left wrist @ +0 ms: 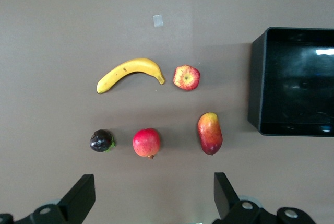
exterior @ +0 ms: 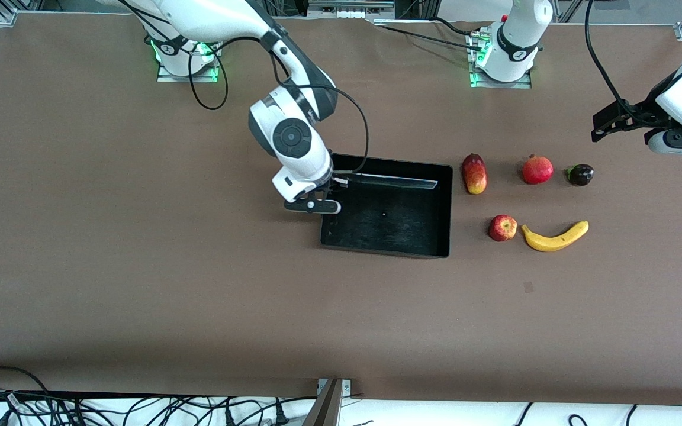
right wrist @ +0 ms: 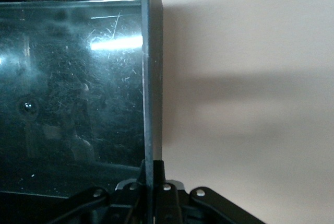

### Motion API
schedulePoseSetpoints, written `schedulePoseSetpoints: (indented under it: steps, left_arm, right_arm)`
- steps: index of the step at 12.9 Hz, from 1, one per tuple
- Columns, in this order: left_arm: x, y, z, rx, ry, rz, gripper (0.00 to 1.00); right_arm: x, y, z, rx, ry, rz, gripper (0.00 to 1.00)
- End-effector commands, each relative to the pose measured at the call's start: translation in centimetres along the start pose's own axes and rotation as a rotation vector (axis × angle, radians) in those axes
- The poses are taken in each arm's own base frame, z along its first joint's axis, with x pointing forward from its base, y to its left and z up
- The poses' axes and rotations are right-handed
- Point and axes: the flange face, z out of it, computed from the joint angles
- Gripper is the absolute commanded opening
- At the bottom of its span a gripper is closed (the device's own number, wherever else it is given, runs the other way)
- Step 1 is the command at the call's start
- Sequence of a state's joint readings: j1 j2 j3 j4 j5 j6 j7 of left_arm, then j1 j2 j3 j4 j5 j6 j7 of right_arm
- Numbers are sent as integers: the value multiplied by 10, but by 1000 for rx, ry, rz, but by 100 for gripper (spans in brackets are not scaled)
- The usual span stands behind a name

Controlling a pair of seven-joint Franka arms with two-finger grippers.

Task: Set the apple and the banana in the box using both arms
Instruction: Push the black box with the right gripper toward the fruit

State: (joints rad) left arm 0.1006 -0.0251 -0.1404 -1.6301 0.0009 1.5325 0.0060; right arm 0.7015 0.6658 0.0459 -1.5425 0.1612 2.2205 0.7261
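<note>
The black box (exterior: 444,207) lies mid-table. My right gripper (exterior: 324,201) is shut on the box wall (right wrist: 151,78) at the right arm's end, one finger inside and one outside; in the right wrist view the right gripper (right wrist: 152,182) pinches that thin wall. The apple (exterior: 502,228) and the banana (exterior: 555,236) lie side by side on the table, toward the left arm's end from the box. My left gripper (exterior: 604,127) hangs open and empty, high over bare table by the fruit. In the left wrist view, the left gripper (left wrist: 154,198) looks down on the apple (left wrist: 186,77), banana (left wrist: 128,72) and box (left wrist: 255,78).
A red-yellow mango (exterior: 474,173), a red pomegranate (exterior: 537,169) and a small dark purple fruit (exterior: 580,174) lie in a row, farther from the front camera than the apple and banana. A small tape mark (exterior: 528,287) is on the brown table.
</note>
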Motion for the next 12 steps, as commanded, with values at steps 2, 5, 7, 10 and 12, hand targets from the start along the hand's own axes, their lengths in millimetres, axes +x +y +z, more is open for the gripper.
schedulePoseSetpoints:
  steps: [2,5,7,10,12]
  left_arm:
    - [4,4,-5,-2,5,-1,100]
    - [5,6,-12,2,21,5,100]
    - [5,6,-12,4,21,5,100]
    - [5,9,-12,5,21,11,100]
    - [5,10,-12,10,21,13,100]
  right_arm:
    - [-10,-23,7,13,29,-28,0]
    - [-16,-31,19,25,44,-37,0]
    - [-15,-31,18,27,45,-40,10]
    - [-9,-26,-3,27,68,-49,100]
    - [10,6,-65,-47,63,-21,100]
